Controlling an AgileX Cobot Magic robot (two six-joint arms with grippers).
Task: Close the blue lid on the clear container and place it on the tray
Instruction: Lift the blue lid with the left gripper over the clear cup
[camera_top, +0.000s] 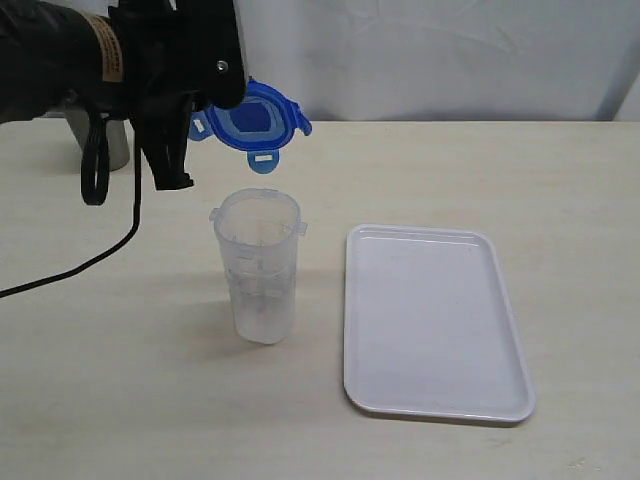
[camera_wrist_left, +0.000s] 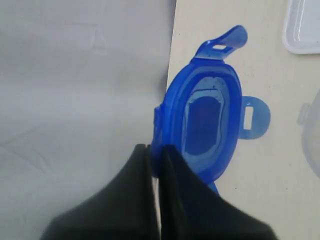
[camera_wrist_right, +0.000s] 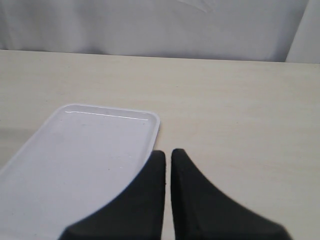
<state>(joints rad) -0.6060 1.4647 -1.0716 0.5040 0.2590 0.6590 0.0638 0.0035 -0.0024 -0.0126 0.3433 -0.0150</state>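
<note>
My left gripper (camera_wrist_left: 156, 150) is shut on the rim of the blue lid (camera_wrist_left: 205, 115), with its four tabs sticking out. In the exterior view the blue lid (camera_top: 255, 118) hangs tilted in the air, above and a little behind the clear container (camera_top: 258, 270). That container stands upright and open on the table, left of the tray (camera_top: 430, 320). The white tray lies flat with nothing on it. My right gripper (camera_wrist_right: 168, 152) is shut on nothing, hovering over the table beside the tray's (camera_wrist_right: 90, 150) corner. It is outside the exterior view.
A grey steel cup (camera_top: 115, 145) stands at the back left, mostly hidden behind the left arm. A black cable (camera_top: 100, 260) hangs from that arm and runs out of the exterior view at the left. A white backdrop closes off the far table edge.
</note>
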